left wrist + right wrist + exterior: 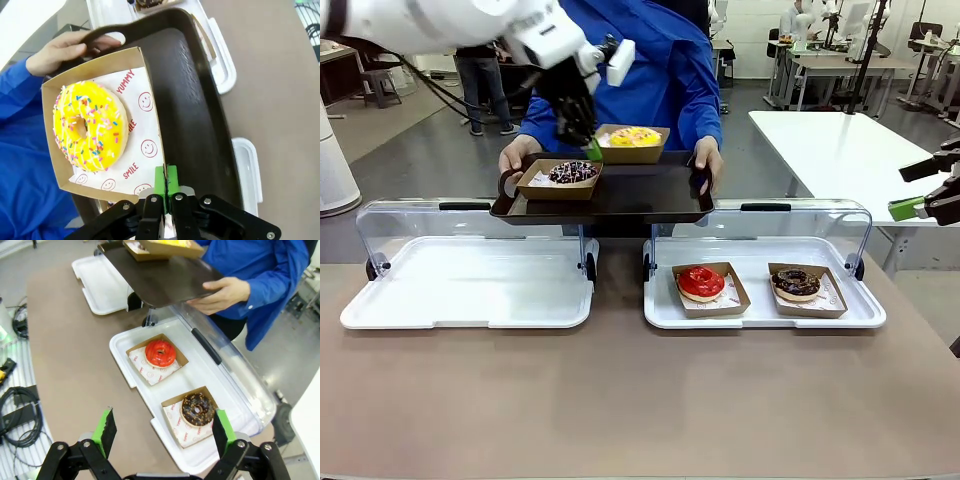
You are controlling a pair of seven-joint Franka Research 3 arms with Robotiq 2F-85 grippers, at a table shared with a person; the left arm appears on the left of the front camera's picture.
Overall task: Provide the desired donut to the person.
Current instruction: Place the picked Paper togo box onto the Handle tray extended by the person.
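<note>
- One brown matte surface (620, 400), smooth, spanning the near side of a room with grey floor and white tables behind.
- One person (660, 70) in a bright blue long-sleeved shirt at the far side, both bare hands gripping the ends of a tray; one hand (65, 50) sits at a cut-out handle.
- One dark brown tray (640, 195), glossy, rectangular with rounded corners, held above the far edge of the surface.
- Two white plastic display trays with clear hinged lids standing open: left display tray (470, 290) bare; right display tray (760, 310) carrying two boxed donuts.
- One left claw (588, 145), black with green pads, clenched with pads pressed together on the near rim of the yellow donut's box, holding it.
- One right claw (162, 432), released, fingers wide apart, hovering above the right display tray.
- One yellow donut (90, 125), glazed, multicoloured sprinkles, in a kraft cardboard box (145, 65) held by the left claw above the tray; paper liner printed "YUMMY" and "SMILE" in red with smiley faces.
- One chocolate sprinkled donut (572, 172), boxed, on the held tray.
- One red glazed donut (701, 283), boxed, in the right display tray.
- One chocolate donut (797, 283), boxed, just beside the red one.
</note>
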